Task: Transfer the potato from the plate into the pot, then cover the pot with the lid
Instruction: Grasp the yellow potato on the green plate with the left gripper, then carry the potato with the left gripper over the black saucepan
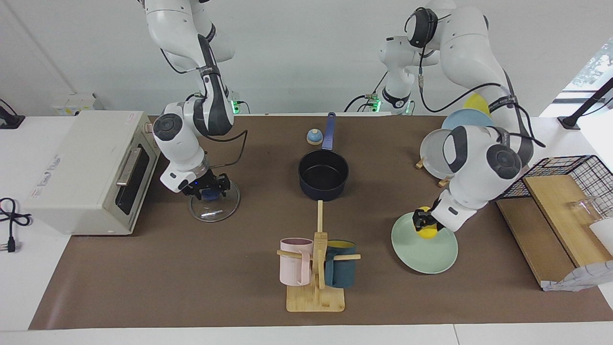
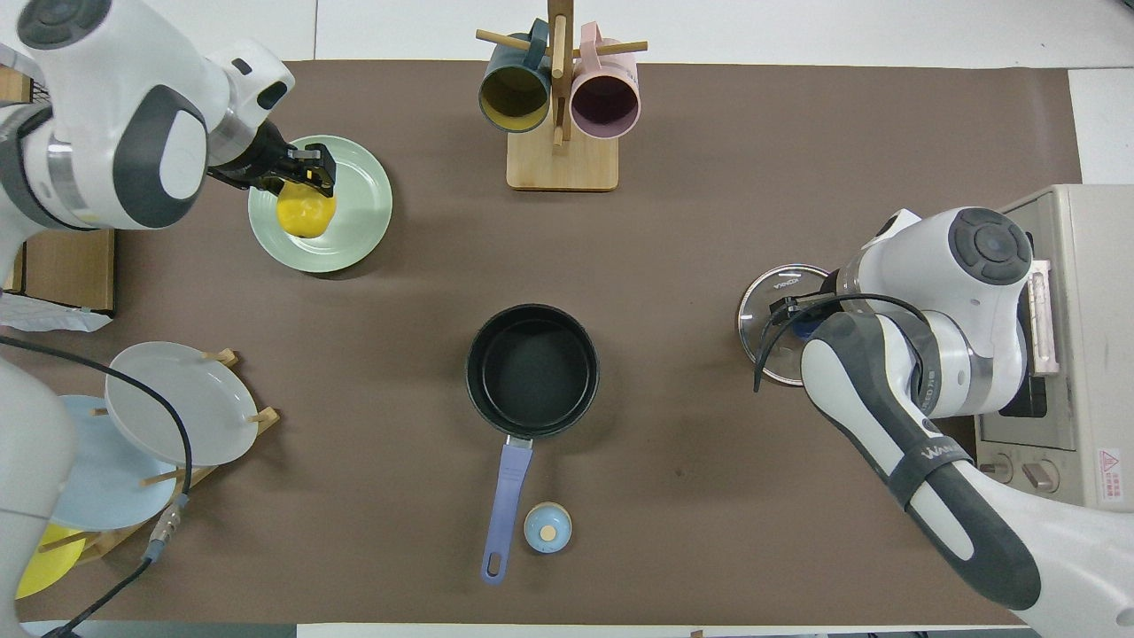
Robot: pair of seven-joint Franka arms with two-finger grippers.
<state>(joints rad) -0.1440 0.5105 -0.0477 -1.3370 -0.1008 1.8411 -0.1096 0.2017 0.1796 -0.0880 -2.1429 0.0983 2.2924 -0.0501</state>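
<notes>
Brown matting covers the table; the potato (image 1: 425,229) hangs clamped in the left gripper (image 1: 423,224) just over the mint-green plate (image 1: 427,254), at the left arm's end. From there the pot (image 1: 323,175) lies mid-table, nearer the robots, its handle pointing at them. At the right arm's end, the right gripper (image 1: 209,188) is closing on the lid (image 1: 214,206) knob.

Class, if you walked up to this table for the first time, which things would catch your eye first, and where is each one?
The bright yellow potato stands out first, gripped by the left tool just over the pale green plate at the left arm's end of the table. Next is the dark pot in the middle, empty. At the right arm's end, the right tool sits on the blue knob of the glass lid, beside the toaster oven.
</notes>
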